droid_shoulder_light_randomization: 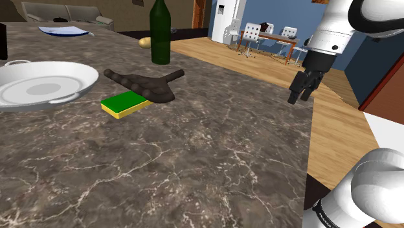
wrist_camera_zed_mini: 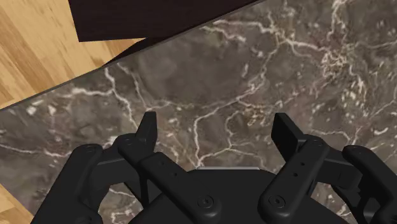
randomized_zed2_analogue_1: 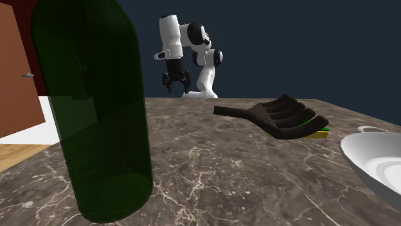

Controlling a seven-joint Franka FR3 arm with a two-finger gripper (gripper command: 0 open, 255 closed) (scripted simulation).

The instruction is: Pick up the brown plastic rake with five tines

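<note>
the dark brown rake [droid_shoulder_light_randomization: 144, 84] lies flat on the marble bench [droid_shoulder_light_randomization: 194, 162], its tines resting on a green-and-yellow sponge [droid_shoulder_light_randomization: 126, 104], handle free.

Shoulder view: even, diffuse light. The marble countertop [droid_shoulder_light_randomization: 194, 162] is mid-bright, the wood floor [droid_shoulder_light_randomization: 336, 142] at 3 o'clock brighter. The white bowl [droid_shoulder_light_randomization: 81, 81] at 9 o'clock shades grey toward its centre.
Second exterior view: dimmer. The green bottle [randomized_zed2_analogue_1: 96, 109] at 9 o'clock is dark and translucent against the navy wall [randomized_zed2_analogue_1: 308, 45].
Wrist view: the gripper [wrist_camera_zed_mini: 216, 121] is flat black with faint edge highlights.
</note>
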